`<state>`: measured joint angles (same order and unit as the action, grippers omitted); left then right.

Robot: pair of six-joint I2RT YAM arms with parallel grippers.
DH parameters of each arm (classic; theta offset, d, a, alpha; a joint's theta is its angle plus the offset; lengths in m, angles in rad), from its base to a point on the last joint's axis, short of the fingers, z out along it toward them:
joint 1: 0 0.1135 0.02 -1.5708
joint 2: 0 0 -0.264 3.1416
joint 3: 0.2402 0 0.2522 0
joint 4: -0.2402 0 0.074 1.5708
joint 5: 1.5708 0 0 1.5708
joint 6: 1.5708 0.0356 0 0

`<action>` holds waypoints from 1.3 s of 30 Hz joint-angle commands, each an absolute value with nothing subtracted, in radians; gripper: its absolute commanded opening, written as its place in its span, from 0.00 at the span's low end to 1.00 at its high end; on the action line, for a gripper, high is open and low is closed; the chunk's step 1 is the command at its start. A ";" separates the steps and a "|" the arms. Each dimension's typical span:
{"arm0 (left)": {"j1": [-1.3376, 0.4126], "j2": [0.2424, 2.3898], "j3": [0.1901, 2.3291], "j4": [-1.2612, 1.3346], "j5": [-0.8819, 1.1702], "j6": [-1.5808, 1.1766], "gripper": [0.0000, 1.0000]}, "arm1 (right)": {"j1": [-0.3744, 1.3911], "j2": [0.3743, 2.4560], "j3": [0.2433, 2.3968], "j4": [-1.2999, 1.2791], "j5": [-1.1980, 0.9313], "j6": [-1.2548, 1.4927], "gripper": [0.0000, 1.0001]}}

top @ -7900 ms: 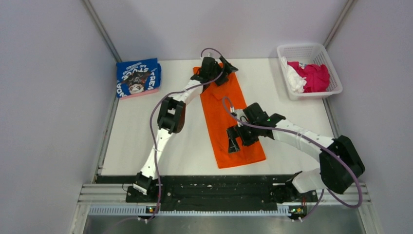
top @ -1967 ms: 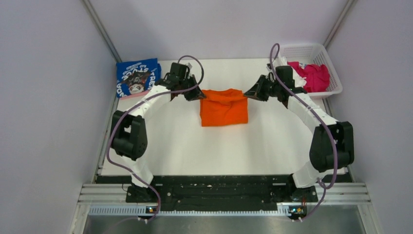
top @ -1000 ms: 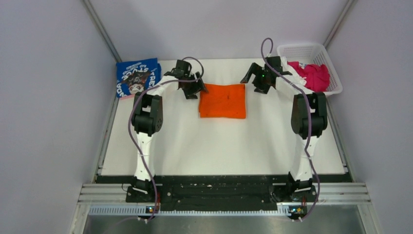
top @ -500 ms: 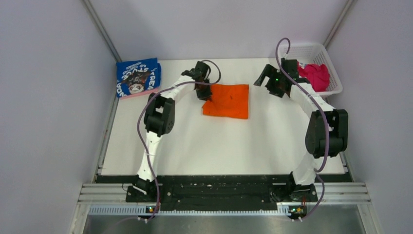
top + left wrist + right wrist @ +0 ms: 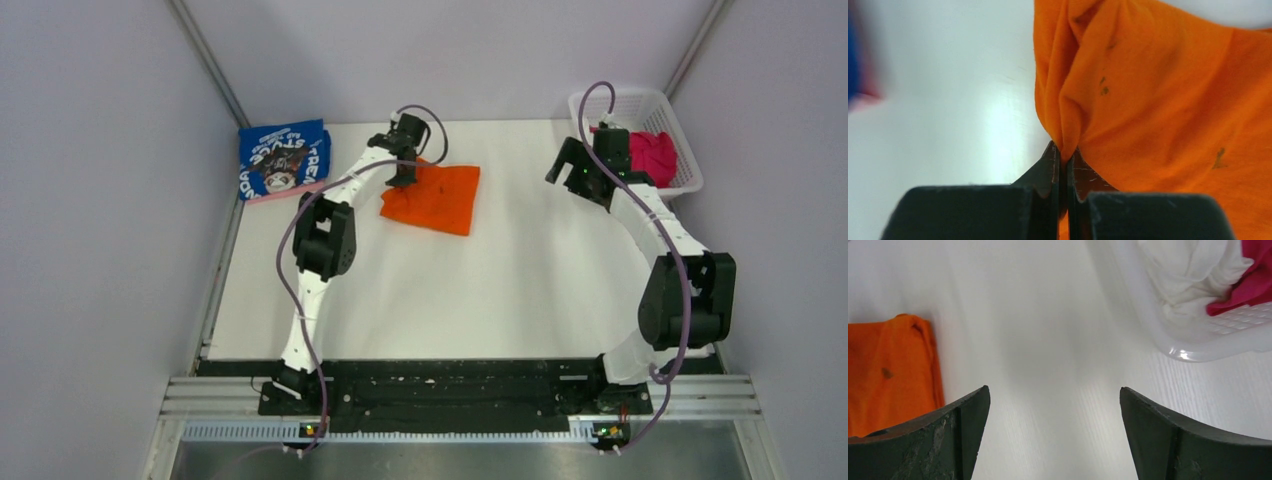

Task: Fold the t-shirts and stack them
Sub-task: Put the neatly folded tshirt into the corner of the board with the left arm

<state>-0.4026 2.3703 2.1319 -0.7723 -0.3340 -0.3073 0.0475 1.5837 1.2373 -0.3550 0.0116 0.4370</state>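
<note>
The folded orange t-shirt lies tilted on the table's far middle. My left gripper is shut on its left edge; the left wrist view shows a pinched fold of orange t-shirt rising from between the closed left gripper. A folded blue t-shirt with white lettering rests at the far left corner. My right gripper hangs open beside the basket, nothing between its tips; the right wrist view shows the right gripper over bare table with the orange t-shirt at left.
A white plastic basket at the far right corner holds a magenta shirt. In the right wrist view the basket holds white cloth and magenta cloth. A pink edge shows under the blue shirt.
My left gripper closed on the orange t-shirt's left edge and dragged it left, so it now lies skewed. The right arm drew back toward the basket, still open.
</note>
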 commanded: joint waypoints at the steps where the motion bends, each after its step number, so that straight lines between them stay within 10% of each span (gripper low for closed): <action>1: -0.340 2.234 2.156 -0.688 -0.569 -0.099 0.00 | 0.040 1.501 1.217 -0.326 0.172 0.371 0.99; 39: -0.078 2.053 2.403 -0.637 -0.361 0.003 0.00 | 0.041 1.465 1.174 -0.283 0.257 0.309 0.99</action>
